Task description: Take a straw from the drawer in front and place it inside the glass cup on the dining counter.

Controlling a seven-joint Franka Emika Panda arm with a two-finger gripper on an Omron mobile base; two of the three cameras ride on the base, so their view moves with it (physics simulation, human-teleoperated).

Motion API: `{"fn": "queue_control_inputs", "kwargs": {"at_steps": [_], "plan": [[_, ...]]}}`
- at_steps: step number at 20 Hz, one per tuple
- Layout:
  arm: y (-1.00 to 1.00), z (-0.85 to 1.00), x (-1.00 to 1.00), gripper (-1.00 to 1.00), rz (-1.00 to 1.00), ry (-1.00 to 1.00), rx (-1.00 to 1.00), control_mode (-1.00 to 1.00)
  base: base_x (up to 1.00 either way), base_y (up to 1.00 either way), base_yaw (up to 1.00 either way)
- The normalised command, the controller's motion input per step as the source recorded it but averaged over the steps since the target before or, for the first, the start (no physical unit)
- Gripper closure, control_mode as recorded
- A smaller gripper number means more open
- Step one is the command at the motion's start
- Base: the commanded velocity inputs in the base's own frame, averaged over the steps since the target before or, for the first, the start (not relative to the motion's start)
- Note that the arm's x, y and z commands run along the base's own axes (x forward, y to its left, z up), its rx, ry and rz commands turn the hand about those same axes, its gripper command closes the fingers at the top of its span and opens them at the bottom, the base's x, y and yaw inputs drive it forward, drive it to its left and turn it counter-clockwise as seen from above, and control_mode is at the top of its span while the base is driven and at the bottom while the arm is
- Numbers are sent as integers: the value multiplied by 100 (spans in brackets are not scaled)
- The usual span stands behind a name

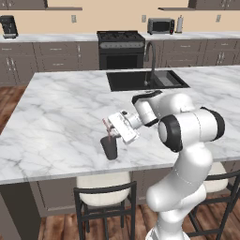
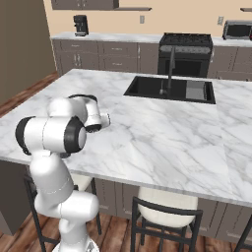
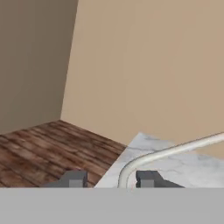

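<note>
Looks like the straw (image 1: pixel 107 127) is already standing tilted in the glass cup (image 1: pixel 110 149), close to the near edge of the counter (image 1: pixel 61 117). The hand (image 3: pixel 110 178) has its fingers spread, right by the straw's top. My worry is that backing off sideways snags the straw, flicking it out or tipping the cup.

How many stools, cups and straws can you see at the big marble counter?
Stools: 3
glass cup: 1
straw: 1
Total: 5
</note>
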Motion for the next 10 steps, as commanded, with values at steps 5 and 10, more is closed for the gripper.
{"fn": "queue_control_inputs", "kwargs": {"at_steps": [5,10], "plan": [[0,3,-26,-100,-13,-5,-5,-100,0,0,0],[-2,0,-7,-100,-20,-2,-15,-100,0,0,0]]}}
